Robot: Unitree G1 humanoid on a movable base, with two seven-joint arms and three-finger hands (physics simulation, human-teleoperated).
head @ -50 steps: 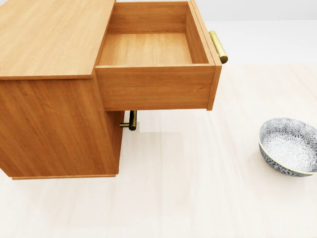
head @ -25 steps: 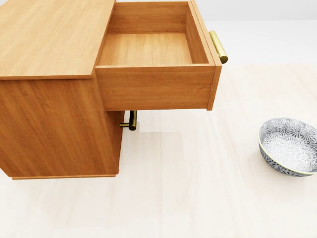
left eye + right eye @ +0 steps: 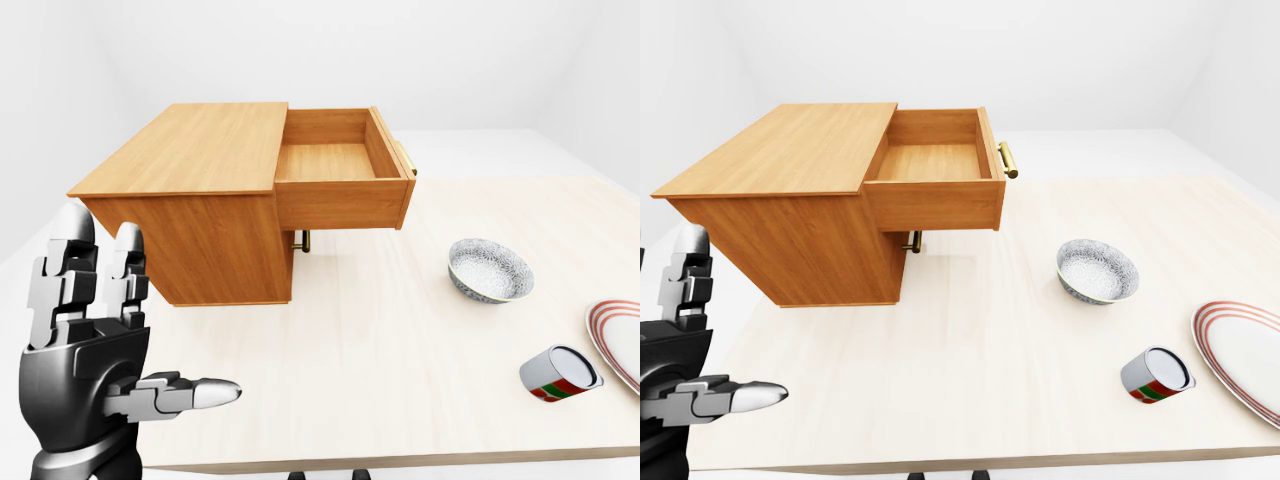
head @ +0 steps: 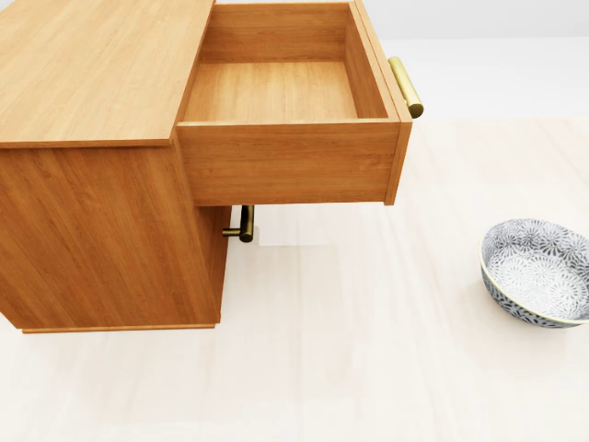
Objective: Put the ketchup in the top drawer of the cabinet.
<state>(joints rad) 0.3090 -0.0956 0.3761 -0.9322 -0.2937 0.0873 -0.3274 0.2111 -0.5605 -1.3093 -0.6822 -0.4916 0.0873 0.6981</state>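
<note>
Holding my left hand [image 3: 95, 350] up at the bottom-left of the left-eye view, palm out, fingers [image 3: 60, 270] straight up and spread, thumb sticking out to the right w/ nothing in it. My right hand isn't in any view.

Cabinet [image 3: 190, 185] sits on the table [image 3: 380, 330], upper left of the eye views. Top drawer [image 4: 285, 101] is pulled out to the right, inside bare wood, brass handle [image 4: 406, 87] on its right-hand face. A 2nd brass handle [image 4: 245, 224] peeks out below, under the open drawer.

Patterned bowl [image 3: 1097, 270] stands on the table right of the cabinet, well apart from it. Further down-right, near the table's lower edge, a mug stands upright, red/green label, pale end facing up; it's just beside a red-rimmed plate [image 3: 618, 340] cut off by the right edge. Can't see anything I'd call ketchup for sure; no bottle shows in these views. Head view shows only the cabinet, drawer and bowl.
</note>
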